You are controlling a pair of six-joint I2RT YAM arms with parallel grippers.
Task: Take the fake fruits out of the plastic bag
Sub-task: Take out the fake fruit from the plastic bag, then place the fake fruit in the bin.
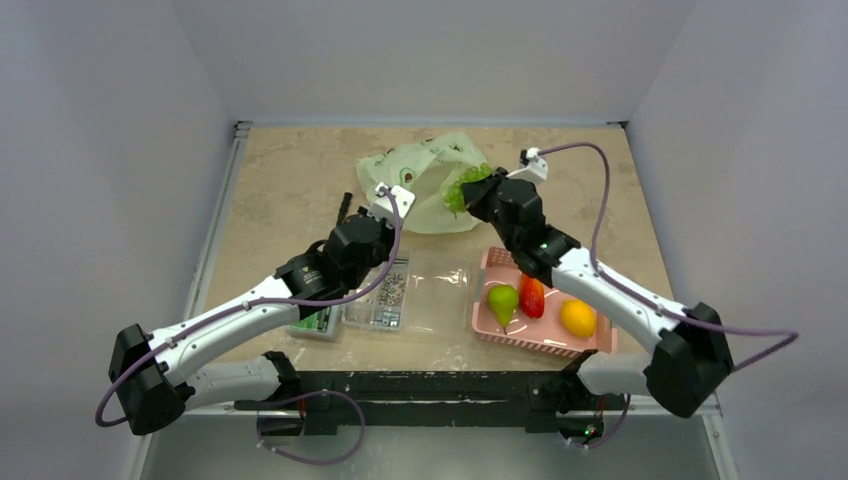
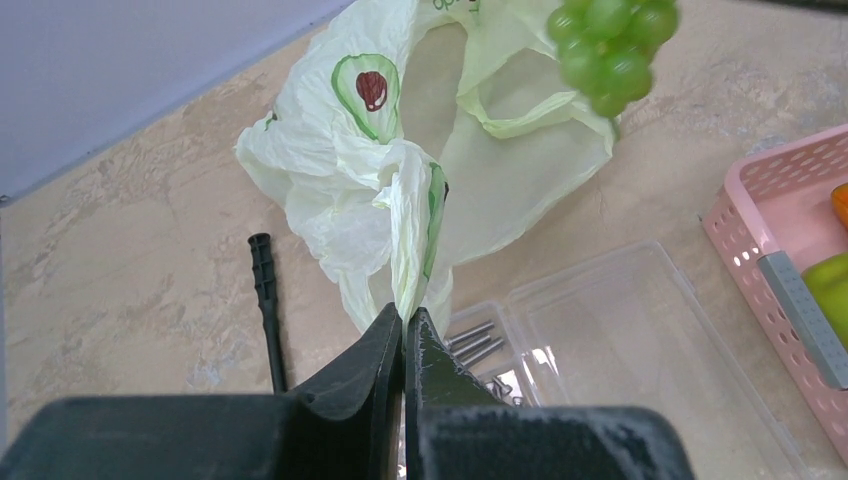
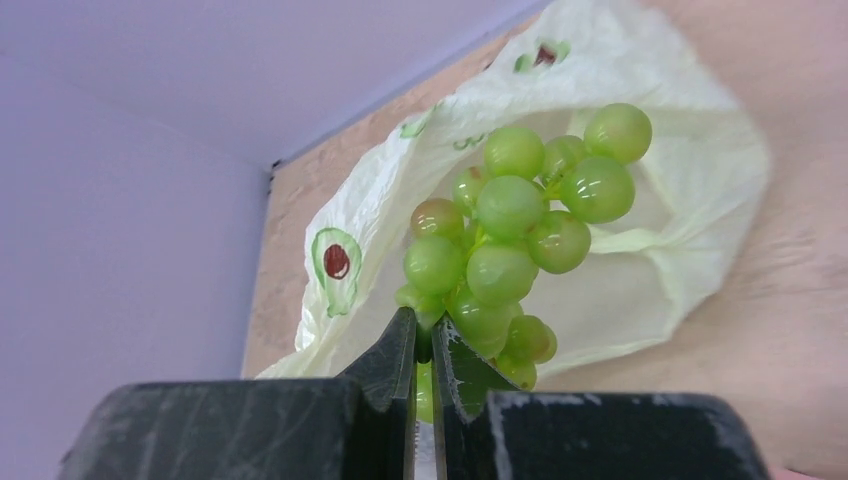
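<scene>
– grape bunch [image 3: 510, 240]: which way does it point?
– in the right wrist view its long axis runs from the lower centre up toward the upper right. the right end effector [image 3: 425, 335] is clamped narrow on its lower end and holds it up in front of the plastic bag [image 1: 425, 185]. in the left wrist view the bunch shows at the top right, tapering downward, its top cut off by the frame edge.
– and the bag?
– upper centre of the top view, crumpled on the counter [image 1: 290, 180], wider left to right. the left end effector [image 2: 405, 320] is pinched tight on a raised fold at its lower left.
– anything hard to make out?
– the gripped end of the bunch is hidden between the fingers. the bag's inside does not show, so i cannot tell what it holds. something green in a separate box left of the clear box [image 1: 430, 300] lies partly under the left arm, too small to name.
– containers?
– the pink basket [image 1: 484, 325], lower right of the top view, holds the pear [image 1: 503, 303], the red-orange piece [image 1: 532, 296] and the lemon [image 1: 578, 318] side by side. the clear box sits just left of it, with screws [image 1: 392, 290] in one compartment. a black tool [image 1: 344, 208] lies on the counter left of the bag.
</scene>
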